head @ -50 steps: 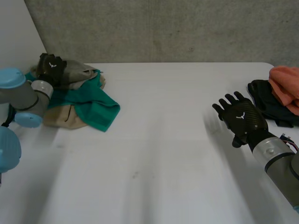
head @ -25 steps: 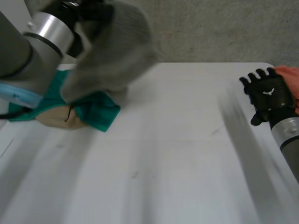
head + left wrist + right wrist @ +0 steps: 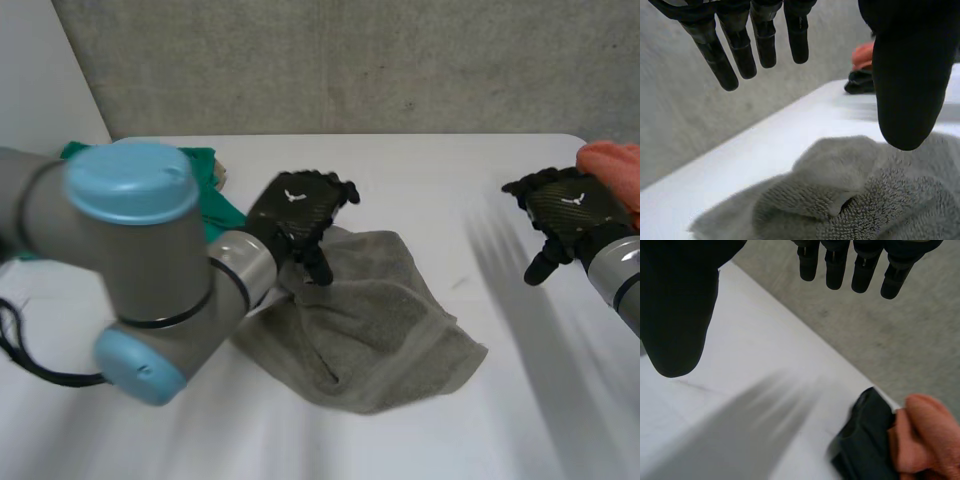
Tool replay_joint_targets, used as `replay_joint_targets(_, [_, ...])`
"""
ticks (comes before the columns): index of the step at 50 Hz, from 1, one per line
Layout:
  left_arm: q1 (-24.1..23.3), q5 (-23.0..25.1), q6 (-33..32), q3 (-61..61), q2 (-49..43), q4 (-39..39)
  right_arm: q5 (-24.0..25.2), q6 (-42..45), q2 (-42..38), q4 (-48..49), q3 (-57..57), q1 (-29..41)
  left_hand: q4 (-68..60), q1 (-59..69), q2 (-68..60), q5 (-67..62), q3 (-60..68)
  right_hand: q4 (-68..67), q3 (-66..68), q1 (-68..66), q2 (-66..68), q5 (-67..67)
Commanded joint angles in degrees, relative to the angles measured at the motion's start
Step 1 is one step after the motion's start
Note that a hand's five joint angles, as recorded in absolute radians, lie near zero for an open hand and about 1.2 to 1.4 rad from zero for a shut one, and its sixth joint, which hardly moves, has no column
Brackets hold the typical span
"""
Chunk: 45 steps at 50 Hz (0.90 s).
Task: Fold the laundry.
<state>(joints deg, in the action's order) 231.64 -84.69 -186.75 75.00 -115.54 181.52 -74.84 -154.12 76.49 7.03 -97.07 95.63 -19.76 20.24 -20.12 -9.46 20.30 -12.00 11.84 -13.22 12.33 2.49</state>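
green cloth (image 3: 205,163) mostly behind left arm (image 3: 130,250)

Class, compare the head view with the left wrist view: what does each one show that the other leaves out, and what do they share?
Head view: the green cloth by the left arm, the right hand open near the table's right edge, and the whole crumpled outline of the grey towel. Left wrist view: a black garment against the orange cloth, and the left hand open, nothing between fingers and thumb. Shared: left hand, grey towel, orange cloth, white table.
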Motion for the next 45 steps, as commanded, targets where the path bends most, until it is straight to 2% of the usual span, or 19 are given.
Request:
replay_joint_targets(1, [0.1,-2.0,0.3,10.2,11.4,3.4,1.6,-0.6,-6.9,-14.2,10.4,0.1,-0.7,0.2,-0.4,-1.0,0.2,2.0,-1.8,3.2,-2.3,-2.5])
replay_joint_targets(5, [-1.9,-2.4,0.4,13.9,12.8,3.8,5.4,-0.6,-13.2,-20.6,18.4,0.3,-1.2,0.7,-0.9,-1.5,0.7,2.0,-1.8,3.2,-2.3,-2.5])
replay_joint_targets(6, [-2.8,-2.5,0.3,14.3,12.6,3.9,8.1,0.0,-15.9,-21.9,21.4,1.0,-1.2,0.7,-0.9,-1.5,0.7,2.0,-1.8,3.2,-2.3,-2.5])
replay_joint_targets(11, [-9.4,-6.1,-0.7,14.7,5.7,8.6,13.7,0.2,-21.3,-21.4,26.8,4.9,-4.2,3.8,-3.9,-4.5,3.7,2.0,-1.8,3.2,-2.3,-2.5])
replay_joint_targets(18, [-14.3,-13.1,-8.0,14.3,-4.1,13.7,14.8,0.3,-27.3,-13.3,29.8,10.1,-6.1,5.6,-5.7,-6.4,5.6,-2.3,2.5,-1.1,2.0,1.8])
replay_joint_targets(24, [-16.8,-13.1,-14.8,14.2,-8.9,15.6,14.4,0.0,-31.0,-5.4,30.6,12.2,-5.9,5.4,-5.6,-6.2,5.4,-4.6,4.8,-3.4,4.3,4.2])
replay_joint_targets(26, [-17.4,-13.0,-16.5,13.9,-9.8,15.6,14.4,0.0,-32.2,-4.7,31.2,12.7,-6.9,6.4,-6.6,-7.2,6.4,-11.0,11.2,-9.8,10.7,10.5])
replay_joint_targets(28, [-17.4,-13.0,-17.4,13.3,-10.6,15.7,14.1,0.0,-32.9,-4.3,31.7,13.1,-8.9,8.5,-8.6,-9.2,8.4,-24.1,24.2,-22.9,23.7,23.6])
replay_joint_targets(29, [-17.4,-12.9,-17.8,12.7,-11.1,15.7,13.9,-0.1,-33.4,-4.1,32.0,13.1,-10.6,10.1,-10.3,-10.9,10.1,-44.6,44.8,-43.4,44.3,44.2])
replay_joint_targets(31, [-17.3,-12.9,-18.2,10.7,-13.1,15.6,14.1,-0.1,-33.8,-4.1,32.4,13.1,-20.2,19.7,-19.8,-20.5,19.6,-59.4,59.6,-58.2,59.1,58.9])
replay_joint_targets(33, [-17.1,-12.9,-18.4,9.4,-14.4,15.3,14.1,0.1,-34.0,-4.1,32.5,13.2,-30.9,30.5,-30.6,-31.2,30.4,-68.0,68.1,-66.7,67.6,67.5])
replay_joint_targets(34, [-16.9,-12.9,-18.4,8.5,-15.0,15.0,14.0,0.1,-34.0,-4.1,32.5,13.2,-43.8,43.3,-43.5,-44.1,43.3,-68.0,68.2,-66.8,67.7,67.5])
replay_joint_targets(36, [-16.8,-13.0,-18.5,8.2,-15.1,14.9,13.9,0.0,-33.9,-4.1,32.5,13.1,-60.2,59.7,-59.8,-60.5,59.6,-68.0,68.2,-66.8,67.7,67.5])
replay_joint_targets(40, [-16.8,-13.3,-18.6,9.4,-13.5,15.9,13.8,0.1,-33.5,-4.4,32.4,13.0,-60.2,59.8,-59.9,-60.5,59.7,-68.0,68.2,-66.8,67.7,67.5])
replay_joint_targets(45, [-15.7,-13.7,-18.6,12.0,-1.1,18.7,11.1,0.0,-31.3,-4.6,32.6,12.5,-60.2,59.8,-59.9,-60.5,59.7,-68.0,68.2,-66.8,67.7,67.5])
